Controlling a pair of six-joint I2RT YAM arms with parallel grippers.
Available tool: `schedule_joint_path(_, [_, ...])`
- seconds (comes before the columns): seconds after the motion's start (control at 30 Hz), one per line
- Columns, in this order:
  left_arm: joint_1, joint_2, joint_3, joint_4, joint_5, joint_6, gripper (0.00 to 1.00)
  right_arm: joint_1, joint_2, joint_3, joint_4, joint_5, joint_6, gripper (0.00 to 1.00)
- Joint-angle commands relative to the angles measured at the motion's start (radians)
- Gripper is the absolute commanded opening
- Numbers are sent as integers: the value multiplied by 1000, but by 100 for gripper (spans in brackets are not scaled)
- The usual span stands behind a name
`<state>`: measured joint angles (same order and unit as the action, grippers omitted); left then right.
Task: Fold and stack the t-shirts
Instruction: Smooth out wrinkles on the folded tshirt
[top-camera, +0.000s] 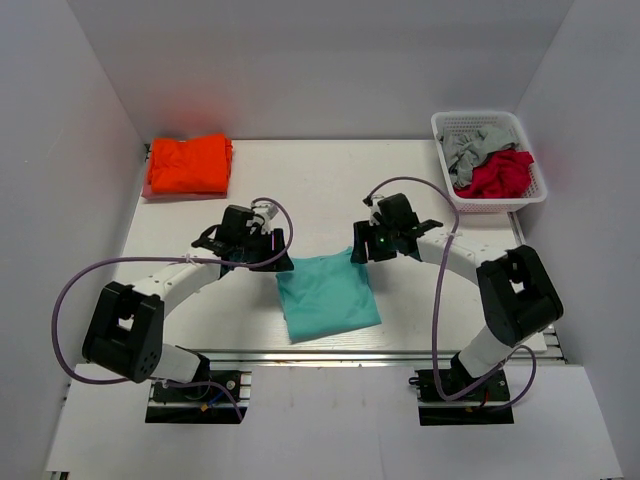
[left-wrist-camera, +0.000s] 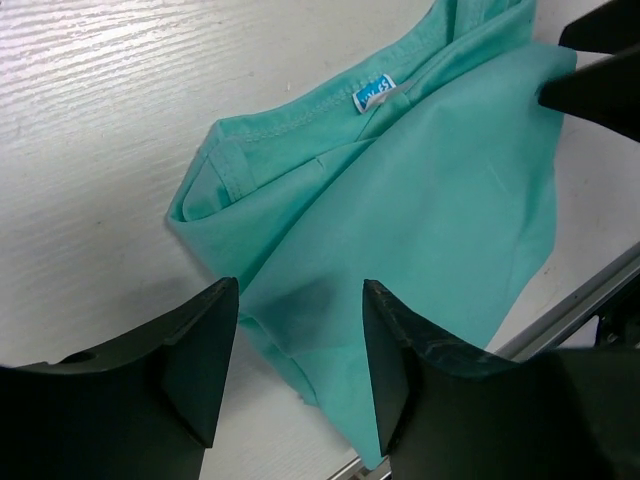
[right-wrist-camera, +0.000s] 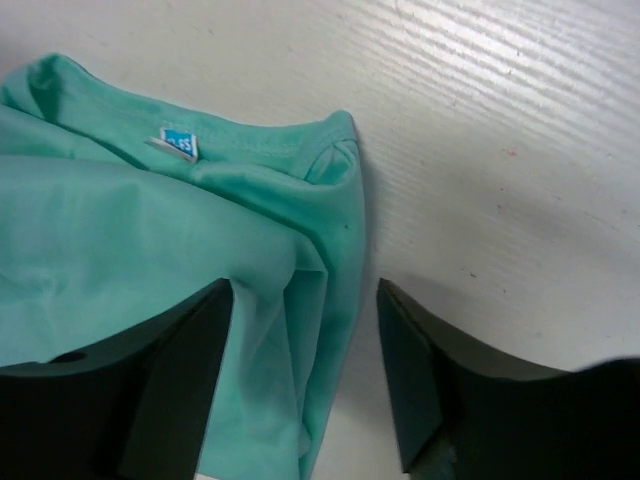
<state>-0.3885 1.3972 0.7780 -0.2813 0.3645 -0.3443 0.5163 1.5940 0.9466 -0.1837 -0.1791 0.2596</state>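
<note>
A mint-teal t-shirt (top-camera: 327, 295) lies folded into a rough rectangle near the table's front edge, collar side away from the arm bases. My left gripper (top-camera: 272, 255) is open over its far left corner; in the left wrist view the cloth (left-wrist-camera: 420, 200) lies under and between the spread fingers (left-wrist-camera: 200, 360). My right gripper (top-camera: 362, 250) is open over its far right corner; in the right wrist view the shirt's folded edge (right-wrist-camera: 320, 290) lies between the fingers (right-wrist-camera: 420, 380). An orange t-shirt (top-camera: 190, 163) lies folded at the far left.
A white basket (top-camera: 450, 130) at the far right holds grey (top-camera: 470, 148) and red cloth (top-camera: 497, 175). A metal rail (top-camera: 380, 352) runs along the table's front edge. The orange shirt rests on something pink (top-camera: 150, 190).
</note>
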Motion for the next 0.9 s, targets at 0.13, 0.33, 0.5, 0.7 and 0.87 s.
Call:
schedule_joint_path(0.13, [-13,12,-14,1,10,31,53,1,46,35,38,20,7,56])
schedule_joint_path(0.33, [-13,57,7,-64,-51,42,54,-2,55,30,56,7,12,45])
schedule_joint_path(0.5, [-23,57,7,-46,-41,51,49,1,64,18,90,-28,23,39])
schedule_joint_path(0.7, [-32,57,18,13,-18,39,0,-2,70,15,115,-30,32,0])
schedule_joint_path(0.87, [-53,-15,18,22,40,50,0,-1,-40,-44,121,0,43,0])
